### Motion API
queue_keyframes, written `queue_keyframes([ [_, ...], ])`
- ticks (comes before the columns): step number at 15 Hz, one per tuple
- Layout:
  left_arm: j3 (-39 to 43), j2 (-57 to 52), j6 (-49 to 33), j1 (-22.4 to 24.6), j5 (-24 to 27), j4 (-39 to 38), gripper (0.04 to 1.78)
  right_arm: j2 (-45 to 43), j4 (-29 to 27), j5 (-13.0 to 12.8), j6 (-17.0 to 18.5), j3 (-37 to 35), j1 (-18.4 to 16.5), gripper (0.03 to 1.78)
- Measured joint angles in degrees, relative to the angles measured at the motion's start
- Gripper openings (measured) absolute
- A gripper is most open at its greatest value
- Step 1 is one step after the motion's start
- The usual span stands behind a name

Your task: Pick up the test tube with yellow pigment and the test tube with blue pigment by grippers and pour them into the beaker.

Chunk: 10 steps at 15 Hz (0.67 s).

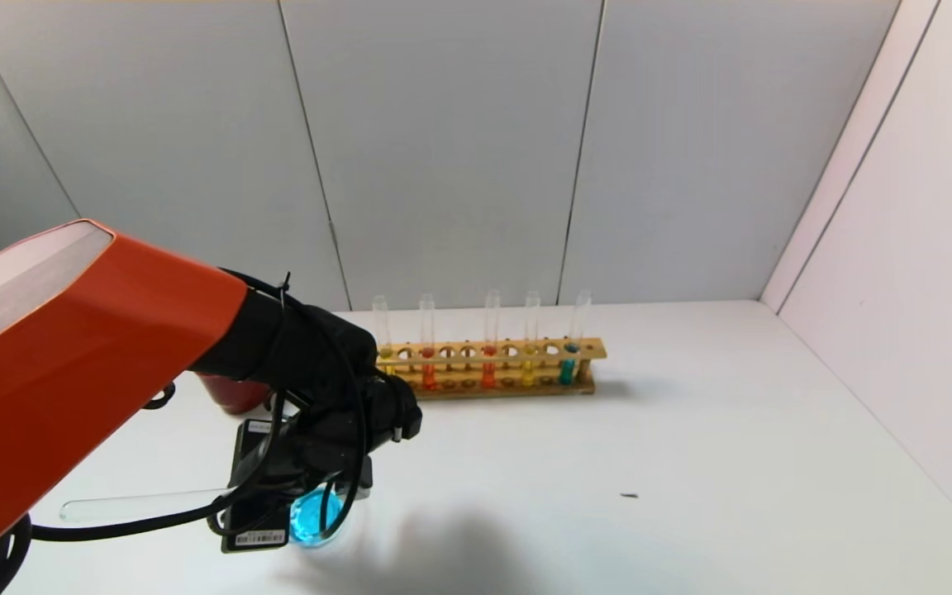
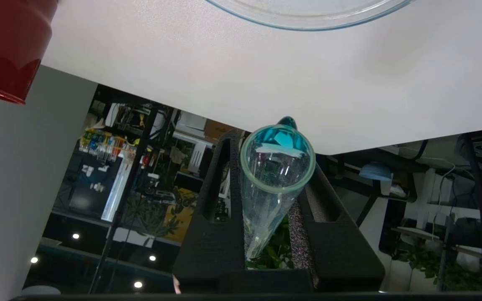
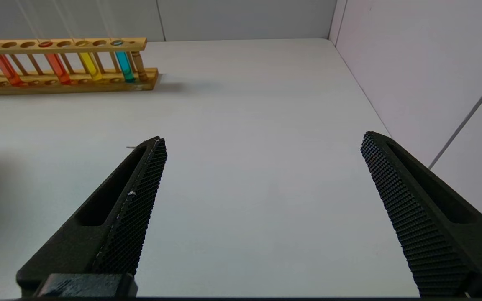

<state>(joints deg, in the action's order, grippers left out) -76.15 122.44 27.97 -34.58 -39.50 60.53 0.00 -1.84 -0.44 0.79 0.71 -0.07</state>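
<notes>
Tube axis lies near level: left gripper (image 2: 272, 200) clenches the blue test tube (image 1: 141, 505), mouth beside the beaker (image 1: 316, 516); right gripper (image 3: 262, 209) gapes, idle.

The left gripper (image 1: 311, 487) hangs low over the white table (image 1: 691, 463), clamped on a test tube (image 1: 141, 505) lying nearly level above the beaker (image 1: 315, 516), which holds blue liquid. Behind stand a wooden rack (image 1: 492, 364) with 5 tubes and a dark red cup (image 1: 232, 394).
</notes>
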Motion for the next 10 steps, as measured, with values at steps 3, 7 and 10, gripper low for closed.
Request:
queue_keyframes([
  [3,-0.30,0.84,0.06,-0.44,-0.27,0.35,0.34,0.00,0.00,0.00,0.00,0.00,-0.02,1.70],
  [7,-1.11,1.65,-0.10,-0.74,-0.33,1.33,0.34,0.00,0.00,0.00,-0.02,0.00,-0.02,1.70],
  [10,-1.27,1.78,-0.07,-0.83,-0.33,1.33,0.34,0.00,0.00,0.00,-0.02,0.00,-0.02,1.70],
])
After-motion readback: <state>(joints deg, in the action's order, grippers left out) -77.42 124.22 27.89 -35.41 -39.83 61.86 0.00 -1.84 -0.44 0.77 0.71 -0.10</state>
